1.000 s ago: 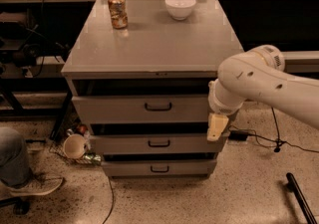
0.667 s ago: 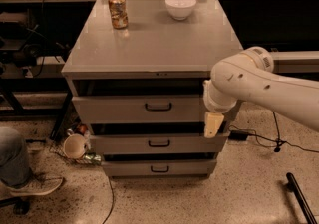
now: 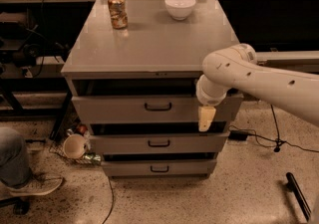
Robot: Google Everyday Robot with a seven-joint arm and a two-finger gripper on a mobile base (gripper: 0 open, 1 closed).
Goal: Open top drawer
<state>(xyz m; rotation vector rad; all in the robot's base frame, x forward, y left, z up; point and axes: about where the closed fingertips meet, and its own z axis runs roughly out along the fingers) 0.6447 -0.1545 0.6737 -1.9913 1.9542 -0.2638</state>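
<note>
The top drawer (image 3: 114, 110) is the widest grey front of three in a grey cabinet, with a small black bar handle (image 3: 158, 106) at its centre. A dark gap shows above its front, under the cabinet top. My gripper (image 3: 206, 118) hangs from the white arm (image 3: 259, 76) that reaches in from the right. It sits in front of the right part of the top drawer's front, to the right of the handle and slightly below it. I see its pale yellow tip against the drawer's lower edge.
A drink can (image 3: 117, 11) and a white bowl (image 3: 180, 6) stand on the cabinet top (image 3: 149, 44). Two narrower drawers (image 3: 158, 143) lie below. A cup (image 3: 75, 146) and litter lie on the floor at left, near a person's shoe (image 3: 30, 185). Cables run on the right.
My arm and gripper have moved a little to the left across the top drawer's front, closer to the handle. The drawer has not visibly moved.
</note>
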